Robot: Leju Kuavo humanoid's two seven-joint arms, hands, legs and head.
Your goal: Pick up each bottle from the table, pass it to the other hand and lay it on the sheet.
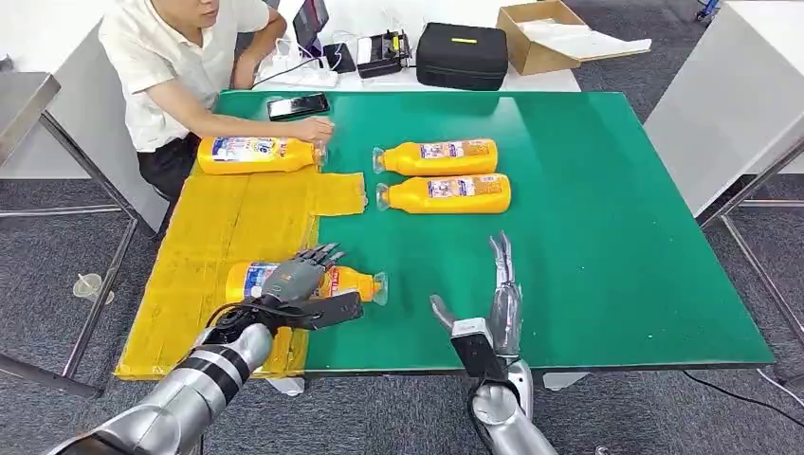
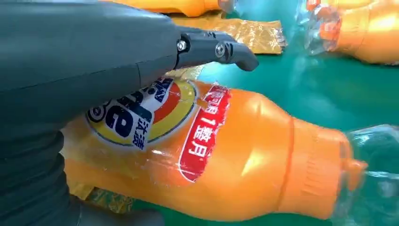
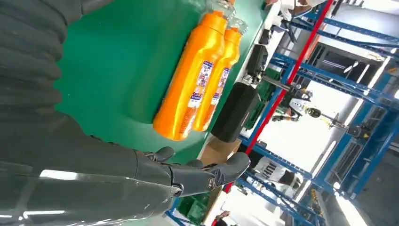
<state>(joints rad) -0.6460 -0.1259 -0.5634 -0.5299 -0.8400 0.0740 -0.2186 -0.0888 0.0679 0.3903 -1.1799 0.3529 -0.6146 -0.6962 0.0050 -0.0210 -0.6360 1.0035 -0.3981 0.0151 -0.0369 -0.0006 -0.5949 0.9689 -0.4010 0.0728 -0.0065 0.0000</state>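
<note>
Head view: the robot's left hand (image 1: 296, 277) is open over an orange bottle (image 1: 356, 282) lying at the sheet's (image 1: 237, 223) edge, at seven o'clock on the green table (image 1: 607, 237) (cap pointing toward three). Its right hand (image 1: 502, 294), fingers straight and apart, holds nothing at six o'clock. Two bottles (image 1: 444, 175) lie side by side near centre; a person's hand (image 1: 308, 128) touches another bottle (image 1: 254, 154) at eleven.
</note>
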